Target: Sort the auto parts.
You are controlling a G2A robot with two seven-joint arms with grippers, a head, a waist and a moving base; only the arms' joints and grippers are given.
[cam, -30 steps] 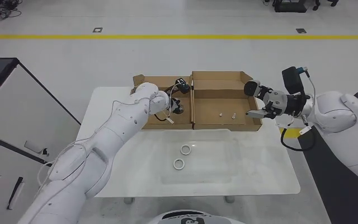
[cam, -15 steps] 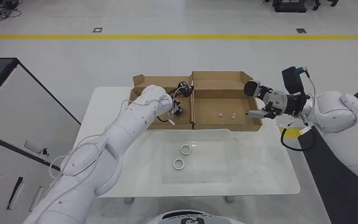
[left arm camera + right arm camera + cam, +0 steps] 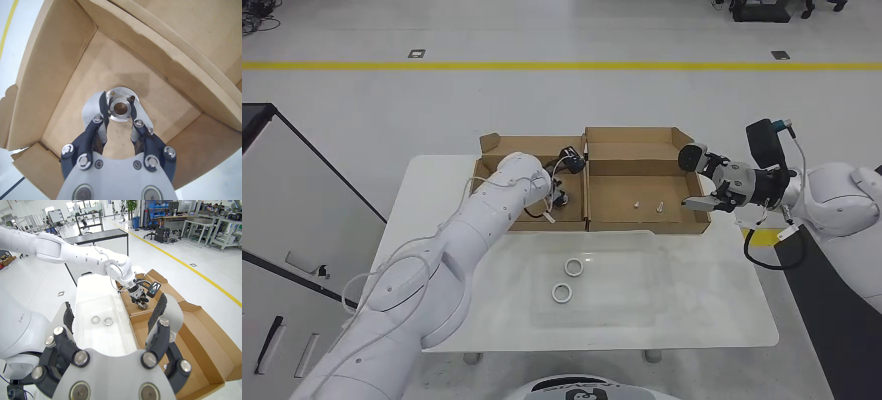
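Shiny round metal flange (image 3: 122, 93), raised bored hub, being released by left gripper (image 3: 118, 107), right gripper (image 3: 114, 310) wide, empty

Table (image 3: 727, 290): white, with rounded corners.
Yellow line (image 3: 562, 66): runs straight across the pale glossy floor, beyond the table.
Floor plates (image 3: 416, 53): two small dark squares beyond the line, well apart.
Cabinet (image 3: 302, 200): black-edged, stands on the floor near the table's left end, not touching it.
Hall behind: desks (image 3: 208, 220) with screens, a black office chair (image 3: 151, 226), a blue bin (image 3: 135, 222), a whiteboard (image 3: 55, 217).
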